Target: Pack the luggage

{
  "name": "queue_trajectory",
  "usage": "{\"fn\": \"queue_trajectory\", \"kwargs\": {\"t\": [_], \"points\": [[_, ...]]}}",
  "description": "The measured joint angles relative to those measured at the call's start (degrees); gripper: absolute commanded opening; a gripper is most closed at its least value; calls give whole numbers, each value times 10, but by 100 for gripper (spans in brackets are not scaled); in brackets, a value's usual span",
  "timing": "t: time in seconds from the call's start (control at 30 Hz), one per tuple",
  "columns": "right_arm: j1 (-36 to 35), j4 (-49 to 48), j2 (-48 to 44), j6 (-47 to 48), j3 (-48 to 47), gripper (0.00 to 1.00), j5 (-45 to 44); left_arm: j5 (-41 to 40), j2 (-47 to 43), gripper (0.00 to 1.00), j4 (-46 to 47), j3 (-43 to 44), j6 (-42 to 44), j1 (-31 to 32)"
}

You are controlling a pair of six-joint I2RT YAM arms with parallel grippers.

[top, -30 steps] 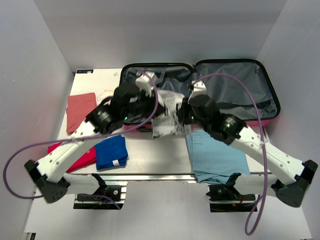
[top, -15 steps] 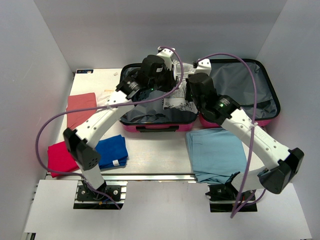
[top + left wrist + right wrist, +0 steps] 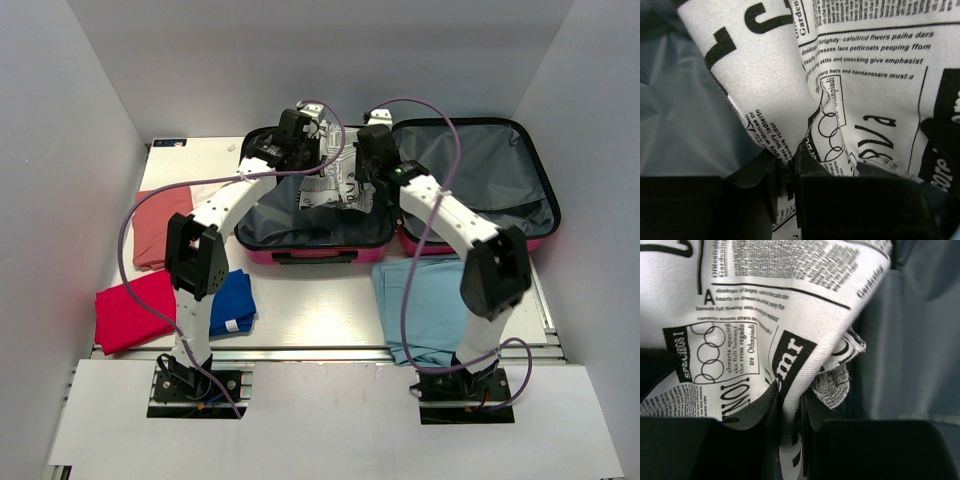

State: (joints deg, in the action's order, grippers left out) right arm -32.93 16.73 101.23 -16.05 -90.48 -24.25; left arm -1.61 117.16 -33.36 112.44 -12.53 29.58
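Note:
The luggage lies open at the back of the table, grey lining up, pink shell edge at the front. A white newspaper-print cloth hangs over its left half. My left gripper is shut on the cloth's left top edge; the wrist view shows the cloth pinched between the fingers. My right gripper is shut on the cloth's right top edge; its wrist view shows a fold of the cloth between the fingers. Grey lining lies behind.
A light blue folded cloth lies front right of the luggage. A salmon cloth, a red cloth and a blue cloth lie on the left of the table. Purple cables arch over both arms.
Both arms have reached far back, carrying the newspaper-print cloth from the front edge of the luggage to above its left half. Both grippers stayed shut on it.

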Motion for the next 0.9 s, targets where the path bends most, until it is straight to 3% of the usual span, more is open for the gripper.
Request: {"fn": "queue_trajectory", "kwargs": {"t": [0.4, 0.73, 0.8, 0.83, 0.87, 0.9], "points": [[50, 13, 196, -5, -143, 0, 89, 56, 101, 0, 31, 1, -20, -66], [73, 53, 254, -40, -205, 0, 118, 88, 128, 0, 43, -12, -45, -96], [75, 59, 261, -46, -211, 0, 118, 87, 141, 19, 35, 0, -48, -98], [76, 63, 264, -48, -214, 22, 117, 87, 151, 23, 29, 12, -49, -100], [78, 69, 269, -50, -221, 34, 117, 86, 160, 32, 22, 25, -50, -101], [79, 74, 274, -55, -229, 56, 118, 85, 169, 59, 16, 37, -51, -101]]}}
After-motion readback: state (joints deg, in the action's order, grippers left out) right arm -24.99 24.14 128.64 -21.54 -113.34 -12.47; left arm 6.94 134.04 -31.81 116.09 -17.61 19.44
